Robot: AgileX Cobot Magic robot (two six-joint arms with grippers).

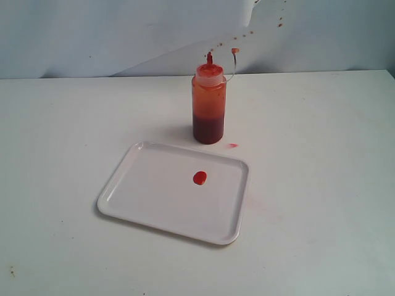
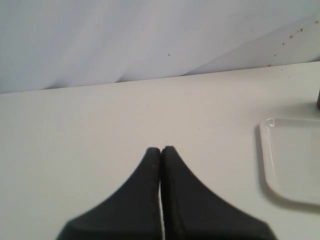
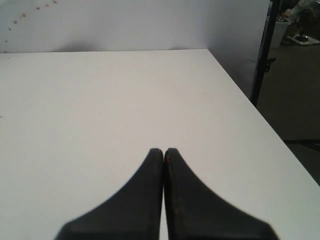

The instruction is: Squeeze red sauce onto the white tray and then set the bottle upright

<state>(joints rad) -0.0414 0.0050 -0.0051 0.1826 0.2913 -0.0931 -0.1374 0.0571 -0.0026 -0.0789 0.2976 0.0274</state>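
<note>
The bottle (image 1: 209, 106) stands upright on the table just behind the white tray (image 1: 154, 197), orange-tinted with dark sauce in its lower part, red nozzle up and the small cap hanging beside it. A round blob of red sauce (image 1: 200, 178) lies on the tray, right of its middle. Neither gripper shows in the exterior view. My left gripper (image 2: 161, 149) is shut and empty over bare table, with one corner of the white tray (image 2: 292, 160) off to its side. Over bare table near the table's edge, my right gripper (image 3: 163, 150) has its fingers pressed together, holding nothing.
A tiny pale-red smear (image 1: 232, 145) marks the table between bottle and tray. A pale backdrop (image 1: 123, 34) with small brown specks rises behind the table. The table's edge (image 3: 250, 105) drops to a dark floor in the right wrist view.
</note>
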